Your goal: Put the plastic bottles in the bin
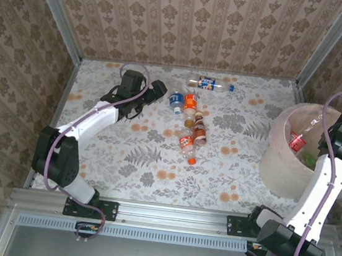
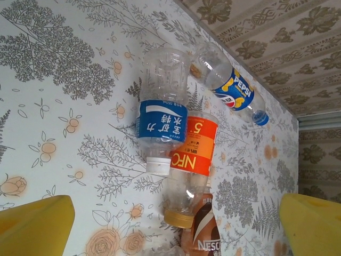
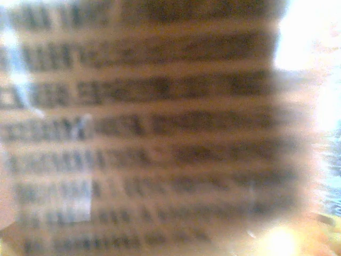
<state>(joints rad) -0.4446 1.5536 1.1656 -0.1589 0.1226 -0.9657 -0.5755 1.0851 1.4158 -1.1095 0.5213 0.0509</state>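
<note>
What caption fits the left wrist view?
Open left tool over blue-labelled bottle and orange-labelled bottle lying together, Pepsi bottle beyond.

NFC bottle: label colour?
The NFC bottle has an orange label and a gold cap; clearest in the left wrist view.

We are seeing plastic bottles (image 1: pixel 190 108) lying clustered at the middle of the table (image 1: pixel 123 159), another bottle (image 1: pixel 209 83) lying behind them near the far wall (image 1: pixel 190 24), and the bin (image 1: pixel 278 172) standing to their right, holding more.
</note>
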